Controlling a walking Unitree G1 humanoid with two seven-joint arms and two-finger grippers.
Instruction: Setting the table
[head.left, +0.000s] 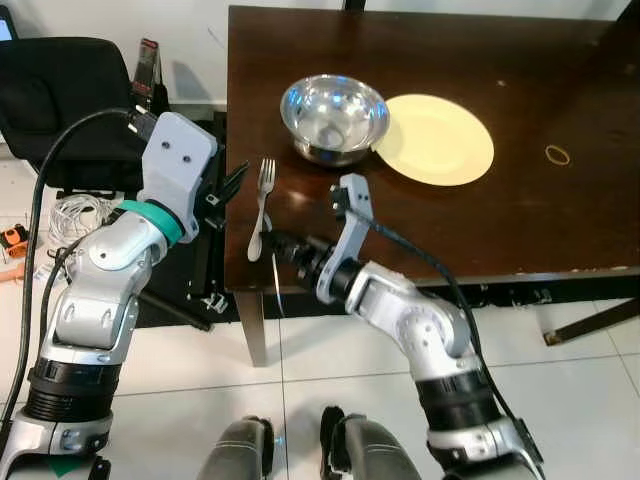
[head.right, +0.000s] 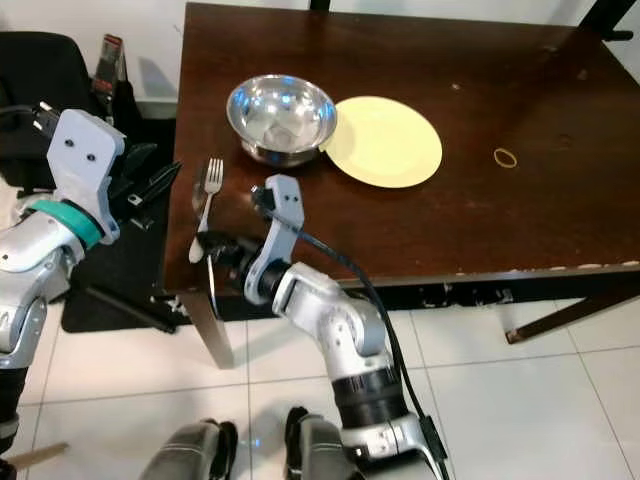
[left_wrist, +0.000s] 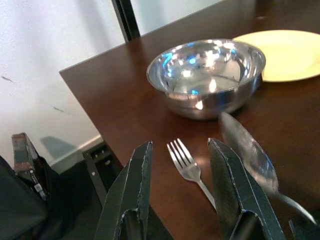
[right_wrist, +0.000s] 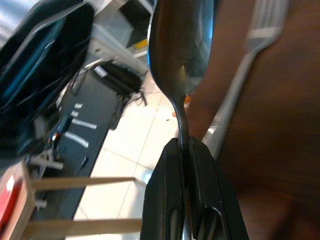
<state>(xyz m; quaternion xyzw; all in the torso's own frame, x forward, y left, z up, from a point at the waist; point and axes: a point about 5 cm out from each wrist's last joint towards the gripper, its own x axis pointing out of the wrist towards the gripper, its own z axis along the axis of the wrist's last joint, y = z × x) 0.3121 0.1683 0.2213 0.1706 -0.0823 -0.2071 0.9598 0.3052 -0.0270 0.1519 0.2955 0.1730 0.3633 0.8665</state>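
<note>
Dark wood forms the table (head.left: 560, 230), which carries a steel bowl (head.left: 334, 117) touching a yellow plate (head.left: 436, 138), and a small ring (head.left: 557, 154) well apart from them. A fork (head.left: 264, 205) lies near the table's left edge. The right gripper (right_wrist: 186, 165), its fingers pressed together on a spoon (right_wrist: 181, 55), sits just beside the fork at the near edge. The left gripper (left_wrist: 180, 175) hovers with fingers spread, off the left edge. White tiles (head.left: 330, 370) cover the floor; a black chair (head.left: 60, 100) stands left. No writing is readable.
</note>
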